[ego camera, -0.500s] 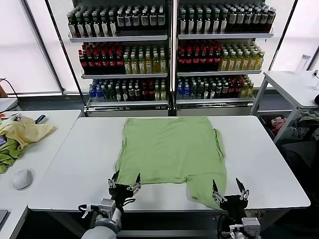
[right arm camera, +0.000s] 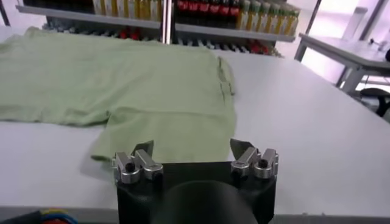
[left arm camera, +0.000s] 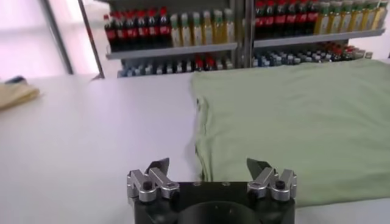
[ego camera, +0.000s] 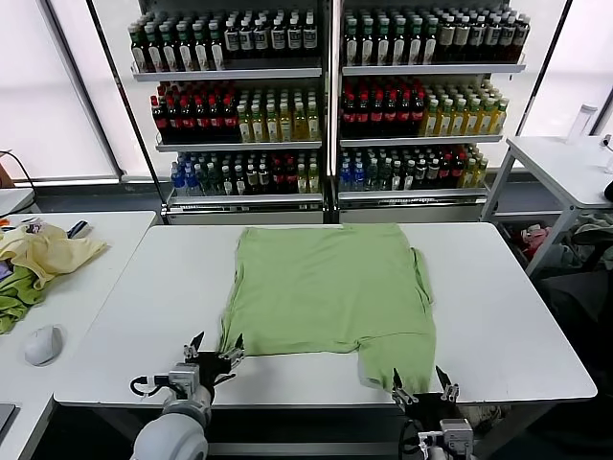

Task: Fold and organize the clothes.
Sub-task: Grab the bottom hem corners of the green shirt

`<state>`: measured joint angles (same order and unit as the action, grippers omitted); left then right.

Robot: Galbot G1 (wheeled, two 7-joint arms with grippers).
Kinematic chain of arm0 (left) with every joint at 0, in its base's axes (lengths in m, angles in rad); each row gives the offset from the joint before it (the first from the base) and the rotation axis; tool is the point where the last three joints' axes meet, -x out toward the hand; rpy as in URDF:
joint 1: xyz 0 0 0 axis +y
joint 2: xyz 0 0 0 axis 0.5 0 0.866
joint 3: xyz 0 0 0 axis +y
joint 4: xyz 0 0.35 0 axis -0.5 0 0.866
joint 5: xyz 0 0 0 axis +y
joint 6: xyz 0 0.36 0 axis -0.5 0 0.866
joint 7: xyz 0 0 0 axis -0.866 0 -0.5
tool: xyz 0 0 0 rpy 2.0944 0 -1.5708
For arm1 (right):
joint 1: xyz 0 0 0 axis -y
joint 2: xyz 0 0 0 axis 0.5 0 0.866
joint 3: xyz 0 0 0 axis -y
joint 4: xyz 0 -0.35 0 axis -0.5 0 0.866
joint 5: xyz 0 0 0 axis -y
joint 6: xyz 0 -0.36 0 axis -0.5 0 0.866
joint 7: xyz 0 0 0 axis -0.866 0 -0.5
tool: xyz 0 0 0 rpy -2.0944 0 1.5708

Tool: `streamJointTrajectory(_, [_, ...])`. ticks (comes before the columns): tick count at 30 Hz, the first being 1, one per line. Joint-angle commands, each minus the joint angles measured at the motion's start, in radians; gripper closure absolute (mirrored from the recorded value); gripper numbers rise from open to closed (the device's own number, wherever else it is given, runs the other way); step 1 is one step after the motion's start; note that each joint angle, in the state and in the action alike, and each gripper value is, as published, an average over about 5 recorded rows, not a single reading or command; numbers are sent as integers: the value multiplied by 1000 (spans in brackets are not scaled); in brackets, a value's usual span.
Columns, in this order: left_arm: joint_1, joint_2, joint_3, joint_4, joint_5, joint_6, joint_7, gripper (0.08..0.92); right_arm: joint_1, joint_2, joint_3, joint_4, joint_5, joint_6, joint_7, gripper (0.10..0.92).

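Observation:
A light green shirt (ego camera: pixel 326 287) lies flat on the white table (ego camera: pixel 517 316), partly folded, with one flap reaching the near edge at the right. No collar, buttons or print show. My left gripper (ego camera: pixel 213 351) is open and empty, low at the table's near edge by the shirt's near left corner (left arm camera: pixel 210 164). My right gripper (ego camera: pixel 420 393) is open and empty, at the near edge just before the shirt's near right flap (right arm camera: pixel 164 131). Neither gripper touches the cloth.
A side table (ego camera: pixel 86 287) at the left holds a pale yellow garment (ego camera: pixel 48 251), a darker green cloth (ego camera: pixel 14 297) and a white mouse (ego camera: pixel 43 343). Shelves of bottles (ego camera: pixel 326 96) stand behind. Another table (ego camera: pixel 565 163) stands at the far right.
Both grippers have moved left and down, the left one to the shirt's near left corner, the right one to the near end of the right flap. The shirt has not moved.

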<state>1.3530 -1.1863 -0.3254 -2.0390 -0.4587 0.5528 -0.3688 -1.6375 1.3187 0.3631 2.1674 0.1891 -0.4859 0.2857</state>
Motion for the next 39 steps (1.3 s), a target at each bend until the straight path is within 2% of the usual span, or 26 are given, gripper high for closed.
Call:
streamJointTrajectory(1, [52,48,-15,-38,-231,30,-20,186,1,6,-22,-16,35,-47,23,232])
streamJointTrajectory(5, [41,37,0,-13,-226,30,-19,268,3,10,-16,-25,69,-51,46,335])
streamJointTrajectory(10, [28,40,-3,5,-262,30,-13,415,3,11,-9,-23,106,-53,57,473])
streamJointTrajectory(15, [27,47,-6,13,-293,30,-7,562,-3,9,3,-17,118,-50,54,576])
streamJointTrajectory(27, [13,54,-17,14,-298,7,22,886,3,-47,83,15,117,41,-35,833])
streamJointTrajectory(31, [2,58,-31,19,-311,-23,44,907,19,-68,109,18,131,99,-64,887])
streamJointTrajectory(39, [-50,77,-83,-30,-363,-72,63,907,93,-121,153,20,190,170,-97,893])
